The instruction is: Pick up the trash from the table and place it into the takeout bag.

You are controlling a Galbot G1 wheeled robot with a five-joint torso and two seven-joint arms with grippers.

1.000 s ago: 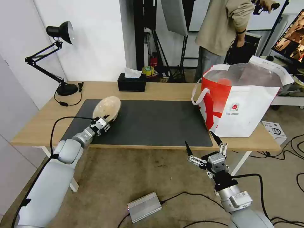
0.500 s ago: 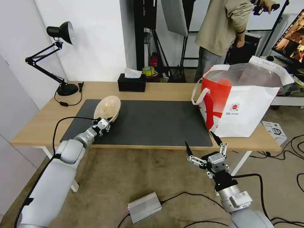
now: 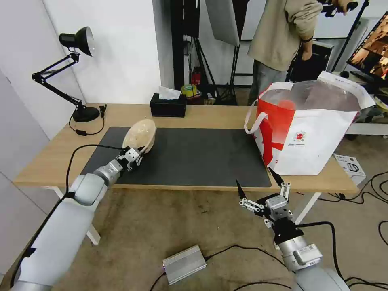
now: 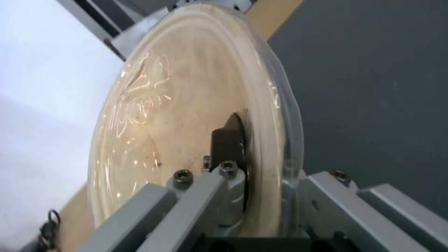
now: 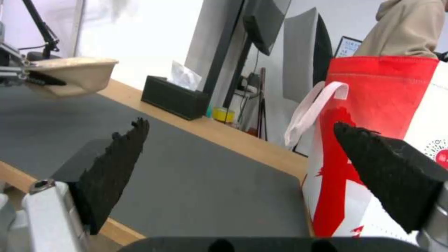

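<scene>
Left gripper [image 3: 136,154] pinches the beige bowl's [image 3: 140,134] rim, holding it tilted above the mat [image 3: 194,155]; right gripper [image 3: 258,182] hangs below the mat's edge, jaws spread wide.

black desk lamp [image 3: 76,72] (far-left corner), tissue box [image 3: 168,105] beside.

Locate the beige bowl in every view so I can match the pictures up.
Head view: the beige bowl is tilted above the grey mat's far-left part, gripped at its near rim by the left gripper.
Left wrist view: close up, the bowl has the jaws clamped across its rim.
Right wrist view: the bowl hangs at the far end of the mat.
Shared landmark: the grey mat.
</scene>
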